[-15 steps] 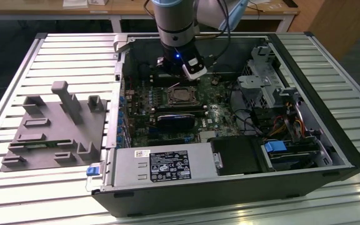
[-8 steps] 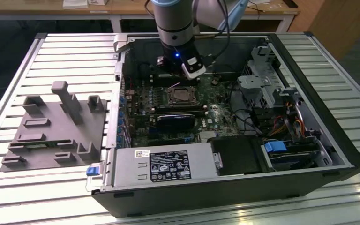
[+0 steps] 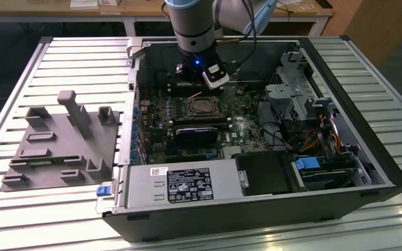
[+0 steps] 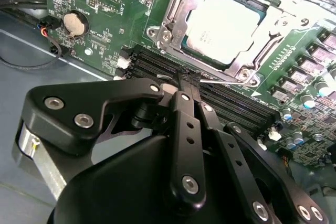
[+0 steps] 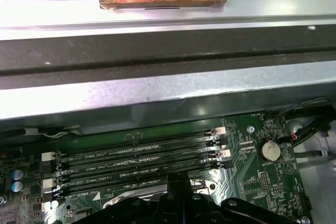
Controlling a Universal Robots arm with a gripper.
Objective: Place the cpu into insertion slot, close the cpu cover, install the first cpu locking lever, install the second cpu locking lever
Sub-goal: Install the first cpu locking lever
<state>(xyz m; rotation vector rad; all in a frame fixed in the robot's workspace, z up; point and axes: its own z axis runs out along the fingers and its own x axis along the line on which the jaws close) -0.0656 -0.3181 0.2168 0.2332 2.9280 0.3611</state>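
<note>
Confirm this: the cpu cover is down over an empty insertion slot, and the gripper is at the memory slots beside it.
Wrong on one count: the insertion slot is not empty. The second wrist view shows the cpu seated in it, silver top visible through the window of the cpu cover. The cover is down, and the gripper is at the memory slots beside it.

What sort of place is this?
Probably a robotics lab or workshop: an open computer case lies on a slatted metal table, a robot arm reaches into it, wooden desks behind.

The gripper [image 5: 178,183] hangs near black memory slots [image 5: 136,157].
</note>
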